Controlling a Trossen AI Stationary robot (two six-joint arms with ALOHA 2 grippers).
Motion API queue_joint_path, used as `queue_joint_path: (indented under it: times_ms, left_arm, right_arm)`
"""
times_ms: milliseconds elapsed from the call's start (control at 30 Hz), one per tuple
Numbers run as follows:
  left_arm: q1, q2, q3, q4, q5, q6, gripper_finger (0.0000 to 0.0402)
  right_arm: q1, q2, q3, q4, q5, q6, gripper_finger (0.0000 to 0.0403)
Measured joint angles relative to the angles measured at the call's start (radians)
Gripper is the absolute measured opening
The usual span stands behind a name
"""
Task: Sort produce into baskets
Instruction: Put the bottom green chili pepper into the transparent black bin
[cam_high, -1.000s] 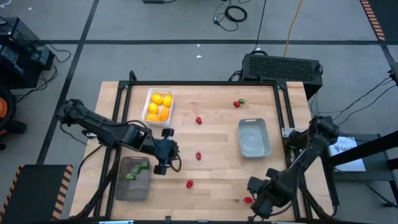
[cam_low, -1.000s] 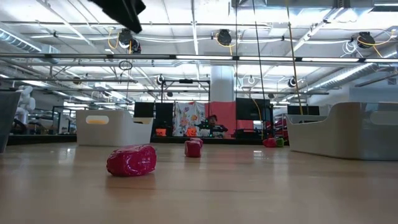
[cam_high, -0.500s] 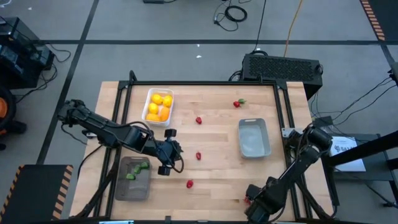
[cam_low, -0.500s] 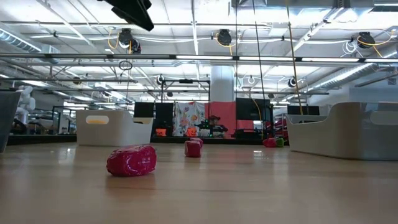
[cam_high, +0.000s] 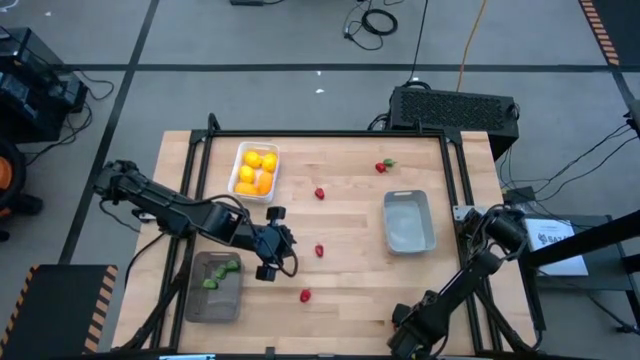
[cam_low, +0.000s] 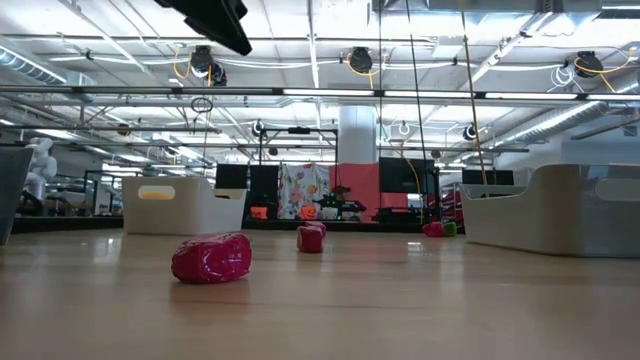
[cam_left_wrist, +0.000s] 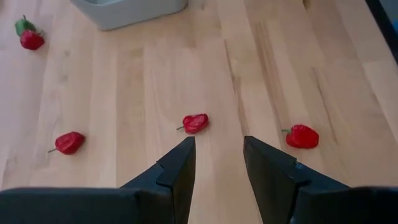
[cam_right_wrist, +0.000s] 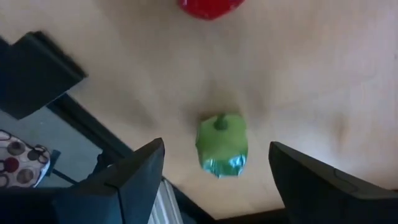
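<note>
Sorting partly done; red pieces and two green pieces are left on the table.

Yellow fruits (cam_high: 254, 171) are gathered in the white basket (cam_high: 271, 152), green pieces (cam_high: 220, 274) in the dark basket (cam_high: 200, 306); the grey basket (cam_high: 408, 222) lies empty. Red pieces (cam_high: 319, 251) remain scattered on the wood. The left gripper (cam_high: 270, 250), jaws a little apart and holding nothing, is aimed toward the red pieces near mid-table. The right gripper (cam_high: 410, 335), jaws spread wide, is held over a green piece (cam_right_wrist: 221, 145) at the table's near edge; in the high view that piece is hidden under the arm, and a red piece (cam_right_wrist: 208, 7) is cut off in the right wrist view.
</note>
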Motion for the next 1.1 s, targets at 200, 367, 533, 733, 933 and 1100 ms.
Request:
queue_joint_path:
  times_ms: [200, 367, 533, 733, 933, 1100]
  left_arm:
    - [0.000, 0.010, 0.000, 0.073, 0.000, -0.014, 0.0144]
    - [-0.001, 0.023, 0.000, 0.108, 0.000, -0.083, 0.0144]
    - [-0.007, 0.039, 0.000, 0.134, -0.008, -0.127, 0.0144]
    - [-0.007, 0.063, 0.001, 0.193, -0.027, -0.134, 0.0144]
    - [-0.008, 0.081, 0.000, 0.198, -0.027, -0.139, 0.0144]
    - [-0.008, 0.081, 0.000, 0.192, -0.005, -0.138, 0.0144]
  right_arm:
    - [-0.002, -0.005, -0.078, 0.094, -0.010, -0.003, 0.0276]
    - [0.003, -0.008, -0.093, 0.125, -0.010, -0.018, 0.0249]
    - [0.005, -0.013, -0.093, 0.113, 0.034, -0.041, 0.0204]
    - [0.009, -0.009, -0.077, 0.091, 0.049, -0.061, 0.0141]
    - [0.026, -0.017, -0.045, 0.075, 0.135, -0.102, 0.0092]
    - [0.021, -0.069, -0.040, 0.072, 0.207, -0.104, 0.0084]
